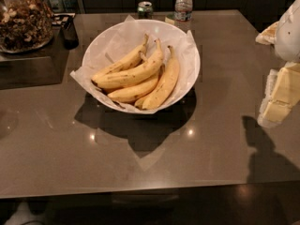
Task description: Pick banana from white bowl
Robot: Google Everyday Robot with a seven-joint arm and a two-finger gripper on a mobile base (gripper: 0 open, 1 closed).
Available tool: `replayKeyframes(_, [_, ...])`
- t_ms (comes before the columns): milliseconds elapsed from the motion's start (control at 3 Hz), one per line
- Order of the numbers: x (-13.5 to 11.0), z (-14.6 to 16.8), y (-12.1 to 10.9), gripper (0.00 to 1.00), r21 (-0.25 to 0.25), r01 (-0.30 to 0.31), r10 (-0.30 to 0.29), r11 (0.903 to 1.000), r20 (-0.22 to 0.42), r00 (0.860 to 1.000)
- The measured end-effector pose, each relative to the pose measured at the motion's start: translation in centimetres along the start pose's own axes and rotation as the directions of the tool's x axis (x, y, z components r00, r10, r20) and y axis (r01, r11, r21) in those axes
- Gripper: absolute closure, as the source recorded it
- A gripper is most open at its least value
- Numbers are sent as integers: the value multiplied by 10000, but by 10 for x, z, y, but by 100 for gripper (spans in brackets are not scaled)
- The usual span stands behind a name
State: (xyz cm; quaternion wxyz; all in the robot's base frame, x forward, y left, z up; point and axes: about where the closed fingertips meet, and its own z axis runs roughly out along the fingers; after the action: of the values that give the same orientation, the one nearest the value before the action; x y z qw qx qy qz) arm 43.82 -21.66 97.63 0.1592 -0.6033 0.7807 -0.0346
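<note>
The white bowl [190, 50], wide and lined with crumpled white paper, stands on the brown table left of centre. Several yellow bananas lie in it side by side. The banana [133, 73], long, thick and gently curved, lies on top of the pile with its stem pointing to the back right. My gripper [277, 101], white with pale yellow pads, hangs at the right edge of the view above the table. It is well to the right of the bowl, touching nothing and holding nothing.
A glass jar of nuts [23, 18] stands at the back left on a dark mat, with a small dark object [70, 32] beside it. A green can [145, 8] and a water bottle [183, 6] stand behind the bowl. The table's front edge [140, 189] runs across the bottom.
</note>
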Motion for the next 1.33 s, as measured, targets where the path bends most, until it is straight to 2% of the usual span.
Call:
replayKeyframes(667, [-4,-2,-3,0,-19,55,-55,10000,190,9998])
replayKeyframes(1000, [-39,-1,-11,0,-158,1159,-1146,9931,672,9911])
replayKeyframes(1333, [-88,8,-10,0,-491,2917,-2846,9553,1154,9517])
